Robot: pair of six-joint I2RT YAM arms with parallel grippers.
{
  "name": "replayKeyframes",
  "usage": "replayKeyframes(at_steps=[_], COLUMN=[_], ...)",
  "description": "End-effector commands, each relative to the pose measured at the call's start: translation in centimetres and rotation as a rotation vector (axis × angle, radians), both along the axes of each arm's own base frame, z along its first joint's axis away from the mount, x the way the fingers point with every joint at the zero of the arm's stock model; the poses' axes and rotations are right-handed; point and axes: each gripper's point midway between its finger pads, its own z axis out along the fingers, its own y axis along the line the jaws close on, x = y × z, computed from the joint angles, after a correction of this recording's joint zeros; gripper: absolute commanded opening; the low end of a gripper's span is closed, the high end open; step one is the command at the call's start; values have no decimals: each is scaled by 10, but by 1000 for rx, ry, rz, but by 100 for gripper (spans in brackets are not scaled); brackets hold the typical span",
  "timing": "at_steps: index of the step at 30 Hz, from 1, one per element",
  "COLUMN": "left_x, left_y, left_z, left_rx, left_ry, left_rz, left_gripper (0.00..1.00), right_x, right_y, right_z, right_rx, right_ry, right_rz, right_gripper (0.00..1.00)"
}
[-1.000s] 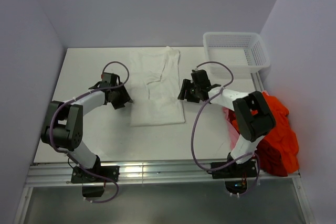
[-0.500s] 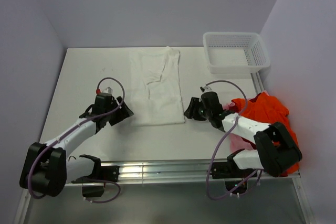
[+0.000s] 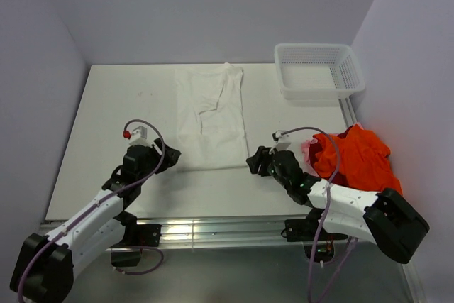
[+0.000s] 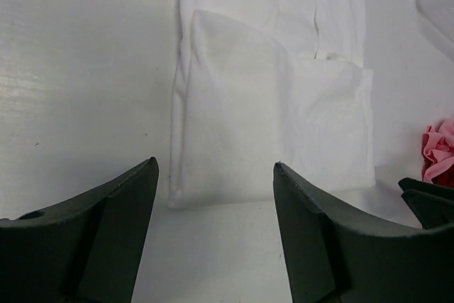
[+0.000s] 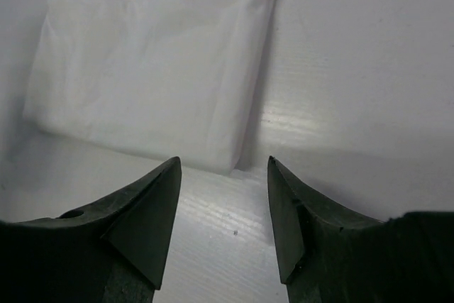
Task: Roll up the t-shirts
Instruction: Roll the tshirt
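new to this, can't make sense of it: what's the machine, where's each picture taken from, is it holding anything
Two robot arms are bolted at the near edge of a white table. The wide picture is from a fixed camera above and behind them; each close-up is from a wrist camera, the dark wedges being that arm's own fingers. A folded white t-shirt lies mid-table, orange-red shirts are piled at the right edge, a white mesh basket stands far right. The left gripper and right gripper are open just short of the shirt's near corners, holding nothing.
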Motion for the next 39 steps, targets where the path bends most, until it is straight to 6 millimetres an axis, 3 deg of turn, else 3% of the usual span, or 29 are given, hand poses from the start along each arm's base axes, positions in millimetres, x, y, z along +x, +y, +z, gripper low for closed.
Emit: replayKeyframes(at_steps=[1,3,7,12,22,35,39], left_x=[6,5,0,-2,-15,-18,-20], left_y=[-4,-7,-10,-18,-24,-24,-23], left_z=[15,15,-7,-10,-38,-47,-53], left_rx=[-50,-60,-38,-26,8,13,16], left_ry=[-98,-106,-59,-73,-32,-23,-8], left_rz=[30,44,65,69,80,69,72], left_gripper=[72,72,70,67,67,61,59], right_x=[6,3,-3,0,5,9,9], right_y=[6,6,7,11,23,37,38], right_z=[22,18,11,5,-5,-12,-15], right_rx=[-9,-4,14,-15,-54,-64,-61], right_ry=[-128,-137,-145,-145,-130,-101,-88], right_rz=[-44,-55,-60,-44,1,51,55], right_gripper=[60,60,60,58,57,46,39])
